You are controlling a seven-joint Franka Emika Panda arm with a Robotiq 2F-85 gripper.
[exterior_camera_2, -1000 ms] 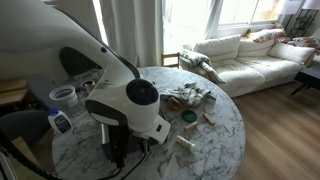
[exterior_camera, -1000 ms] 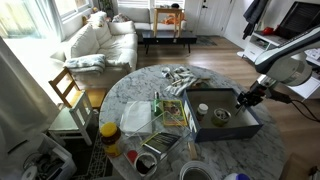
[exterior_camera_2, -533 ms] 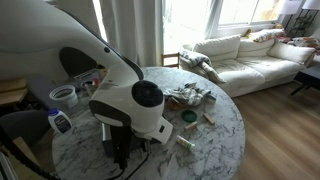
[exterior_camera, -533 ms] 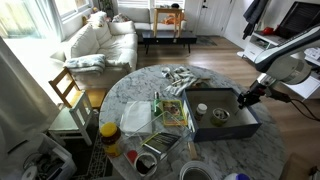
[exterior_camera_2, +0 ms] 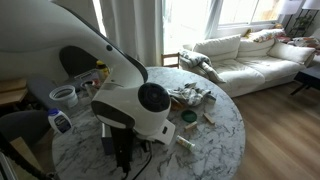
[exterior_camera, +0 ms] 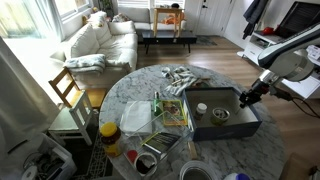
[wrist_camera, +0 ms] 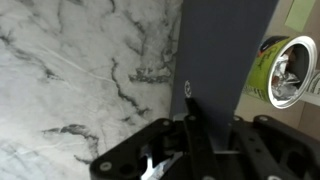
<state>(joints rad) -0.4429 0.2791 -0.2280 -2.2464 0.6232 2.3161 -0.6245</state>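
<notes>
A dark grey open box (exterior_camera: 205,100) stands on the round marble table (exterior_camera: 130,90), with a small tin can (exterior_camera: 221,115) inside it. My gripper (exterior_camera: 244,98) is at the box's right side. In the wrist view the box's dark wall (wrist_camera: 225,50) runs down between the fingers, and the gripper (wrist_camera: 196,128) is shut on it. The can (wrist_camera: 283,70), with a green-yellow label and open top, lies just beyond the wall. Marble shows on the other side of the wall. In an exterior view my arm (exterior_camera_2: 135,105) hides the box.
On the table are a crumpled striped cloth (exterior_camera: 180,78), a printed packet (exterior_camera: 172,112), clear tubs (exterior_camera: 137,117), a yellow-lidded jar (exterior_camera: 109,135) and a whitish plastic tub (exterior_camera: 150,160). A wooden chair (exterior_camera: 68,90) stands at the table's edge, with a white sofa (exterior_camera: 100,40) behind.
The jaws have closed onto the box wall. The arm has shifted only slightly; the box and can stay where they were.
</notes>
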